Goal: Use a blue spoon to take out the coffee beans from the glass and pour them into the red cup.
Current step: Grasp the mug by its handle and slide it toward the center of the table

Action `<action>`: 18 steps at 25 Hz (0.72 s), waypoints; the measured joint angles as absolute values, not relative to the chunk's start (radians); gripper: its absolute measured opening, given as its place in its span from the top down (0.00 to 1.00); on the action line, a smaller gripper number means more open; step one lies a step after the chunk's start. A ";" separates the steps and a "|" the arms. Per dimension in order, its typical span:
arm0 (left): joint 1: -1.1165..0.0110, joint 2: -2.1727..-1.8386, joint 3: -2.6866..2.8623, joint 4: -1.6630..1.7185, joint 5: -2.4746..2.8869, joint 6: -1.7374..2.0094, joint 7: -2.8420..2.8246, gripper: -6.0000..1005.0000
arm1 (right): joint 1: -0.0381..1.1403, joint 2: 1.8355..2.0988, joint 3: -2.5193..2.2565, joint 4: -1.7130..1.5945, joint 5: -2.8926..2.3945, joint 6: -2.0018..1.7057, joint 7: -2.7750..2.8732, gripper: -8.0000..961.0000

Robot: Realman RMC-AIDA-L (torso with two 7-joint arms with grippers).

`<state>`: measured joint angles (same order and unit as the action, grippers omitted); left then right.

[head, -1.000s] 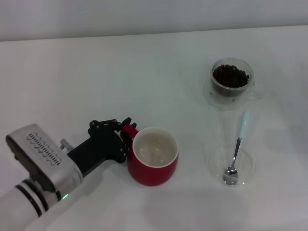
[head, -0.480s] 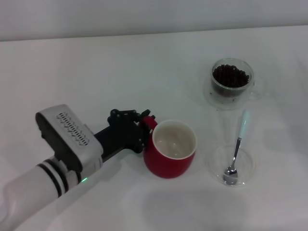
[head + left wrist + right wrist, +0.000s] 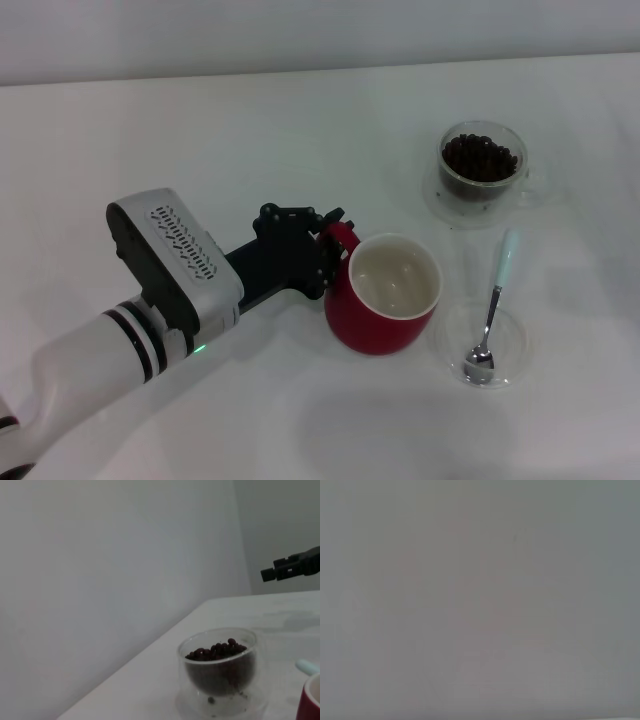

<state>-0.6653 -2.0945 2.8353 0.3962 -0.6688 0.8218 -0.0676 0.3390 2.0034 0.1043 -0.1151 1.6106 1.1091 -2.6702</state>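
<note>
Now the left gripper (image 3: 325, 252) is closed on the loop handle of the red cup (image 3: 385, 305), and over the last second it has carried the cup steadily to the right across the white worktop (image 3: 300, 150). The cup's cream inside is empty. It has come from well left of the flat clear dish (image 3: 478, 345) to just beside that dish's left rim, so the pouring target now stands close to the tool.

Right of the cup, the blue spoon (image 3: 493, 312) lies untouched, its metal bowl in the dish and its pale handle angled away toward the glass (image 3: 481, 172). The glass stands farther back and right of the cup, with the coffee beans (image 3: 480, 158) heaped dark inside it; neither has shifted.

Judging from this, the scooping has not begun; the move only shortens the coming trip from glass to cup. The right gripper (image 3: 292, 568) shows only as a dark tip hovering beyond the glass in the left wrist view, and I cannot tell whether it is open.
</note>
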 joint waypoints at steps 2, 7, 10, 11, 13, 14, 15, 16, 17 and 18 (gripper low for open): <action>-0.669 -2.096 2.834 0.397 -0.669 0.822 -0.068 0.89 | 0.339 2.003 0.104 -0.115 1.611 1.109 -2.670 0.10; -0.694 -2.098 2.835 0.403 -0.669 0.775 -0.067 0.89 | 0.337 2.003 0.104 -0.115 1.611 1.111 -2.670 0.10; -0.707 -2.098 2.833 0.416 -0.669 0.734 -0.067 0.89 | 0.337 2.003 0.104 -0.115 1.612 1.112 -2.670 0.10; -0.710 -2.098 2.833 0.419 -0.669 0.726 -0.067 0.89 | 0.336 2.003 0.104 -0.115 1.612 1.113 -2.670 0.10; -0.715 -2.098 2.834 0.422 -0.669 0.721 -0.067 0.90 | 0.336 2.003 0.104 -0.115 1.612 1.114 -2.670 0.10; -0.716 -2.098 2.834 0.422 -0.669 0.721 -0.067 0.90 | 0.336 2.003 0.104 -0.115 1.612 1.114 -2.670 0.10; -0.717 -2.098 2.834 0.422 -0.669 0.721 -0.064 0.90 | 0.336 2.003 0.104 -0.115 1.612 1.114 -2.670 0.10; -0.717 -2.098 2.833 0.422 -0.669 0.721 -0.060 0.90 | 0.336 2.003 0.104 -0.115 1.612 1.114 -2.670 0.10; -0.718 -2.098 2.833 0.423 -0.669 0.721 -0.054 0.90 | 0.336 2.003 0.104 -0.115 1.612 1.114 -2.670 0.10; -0.720 -2.098 2.833 0.424 -0.669 0.721 -0.049 0.90 | 0.336 2.003 0.104 -0.115 1.612 1.114 -2.670 0.10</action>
